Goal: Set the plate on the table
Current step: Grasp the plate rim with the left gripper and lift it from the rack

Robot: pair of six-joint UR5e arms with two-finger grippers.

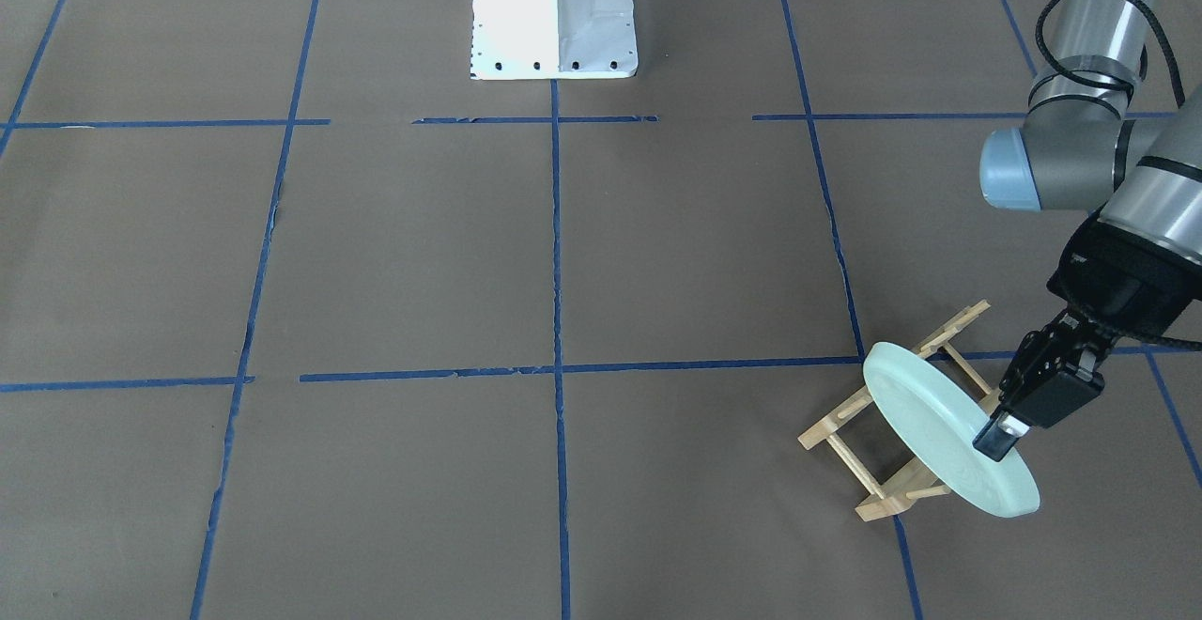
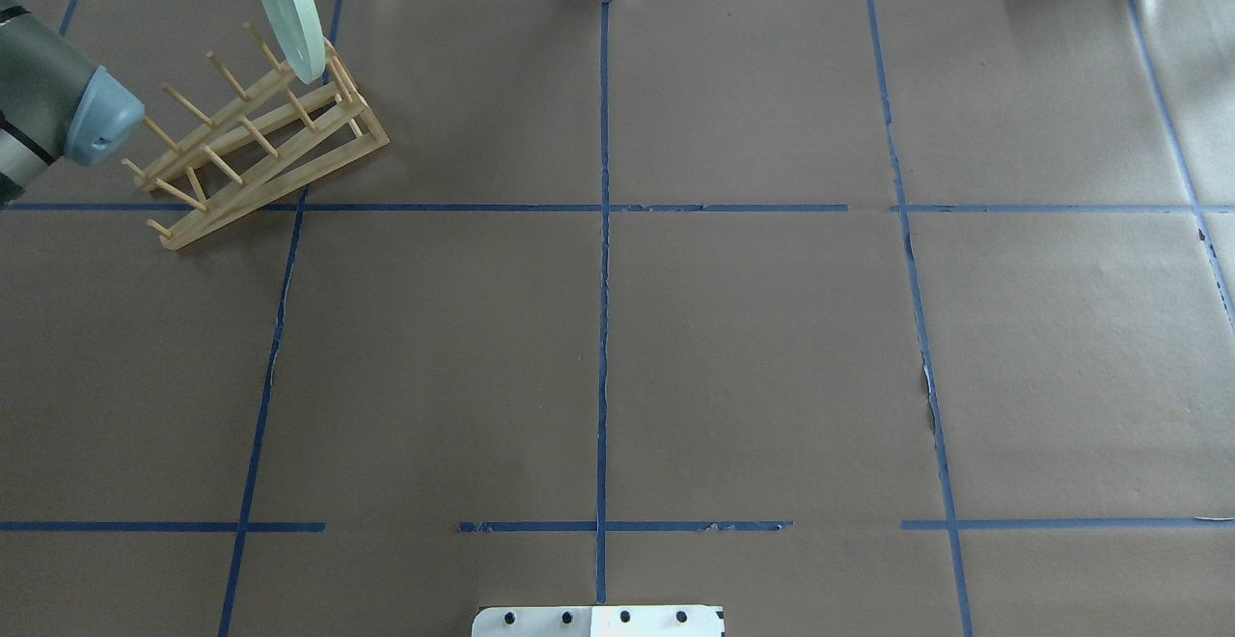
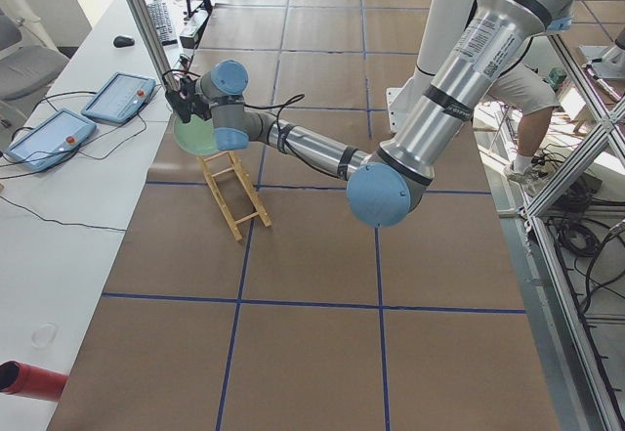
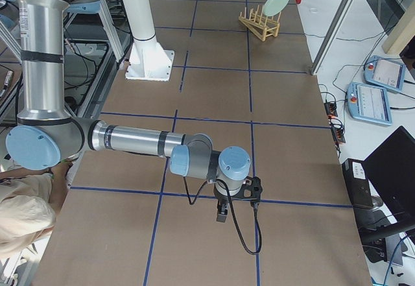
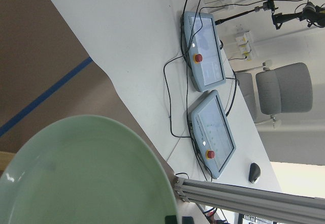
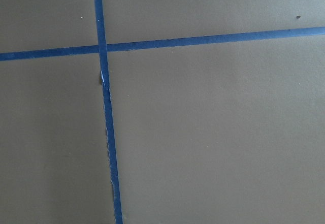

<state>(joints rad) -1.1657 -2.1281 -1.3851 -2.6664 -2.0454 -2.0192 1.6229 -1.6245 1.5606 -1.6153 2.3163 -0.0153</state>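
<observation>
While the plate (image 2: 285, 10), tilted on edge over the wooden rack (image 2: 256, 140) at 11 o'clock of the worktop (image 2: 753, 347) in the overhead view, is clamped at its rim by the closed left hand (image 1: 1000, 434), the right hand (image 4: 222, 213) is wide open.

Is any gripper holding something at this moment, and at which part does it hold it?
The left gripper holds the plate by its rim. The right gripper seems to hold nothing.
</observation>
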